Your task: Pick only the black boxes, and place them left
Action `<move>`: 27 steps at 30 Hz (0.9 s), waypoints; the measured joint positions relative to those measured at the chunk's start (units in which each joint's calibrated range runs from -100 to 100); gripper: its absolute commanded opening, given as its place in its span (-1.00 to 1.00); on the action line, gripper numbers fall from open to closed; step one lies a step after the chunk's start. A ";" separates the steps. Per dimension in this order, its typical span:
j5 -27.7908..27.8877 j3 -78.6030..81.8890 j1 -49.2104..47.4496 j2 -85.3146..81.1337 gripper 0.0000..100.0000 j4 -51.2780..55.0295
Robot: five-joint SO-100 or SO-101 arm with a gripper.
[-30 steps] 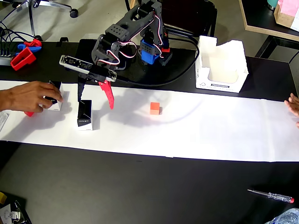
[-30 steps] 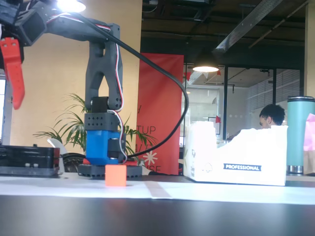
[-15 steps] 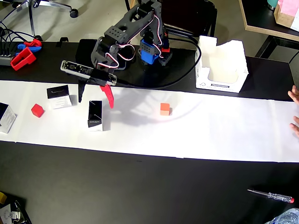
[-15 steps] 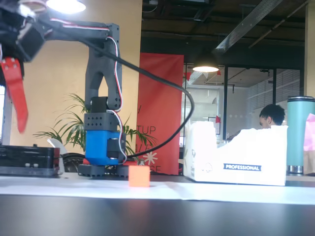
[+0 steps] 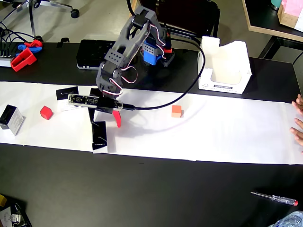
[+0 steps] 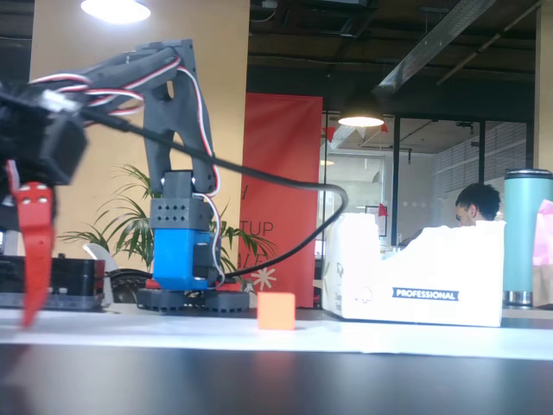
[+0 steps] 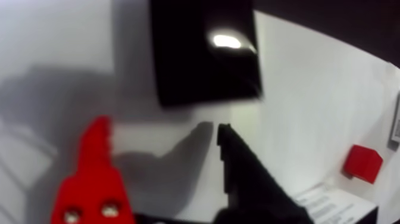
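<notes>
**Gripper down beside a black box on the white strip**

In the wrist view the gripper (image 7: 163, 140) stands open and empty, its red finger (image 7: 92, 173) and black finger (image 7: 244, 173) apart at the white paper. Just beyond lies a glossy black box (image 7: 202, 50); a red cube (image 7: 363, 162) sits at right. Overhead, that box (image 5: 100, 137) lies on the white paper strip (image 5: 213, 137) crossing a black table (image 5: 142, 194). Two more black boxes (image 5: 11, 120) (image 5: 67, 98) lie to the left in this view, an orange cube (image 5: 176, 111) to the right. Farther back, a white carton (image 6: 423, 281) reads "PROFESSIONAL"; a red banner (image 6: 285, 190) shows "TUP".
</notes>
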 measured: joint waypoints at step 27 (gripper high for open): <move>2.98 -10.06 -4.43 -6.64 0.07 -0.68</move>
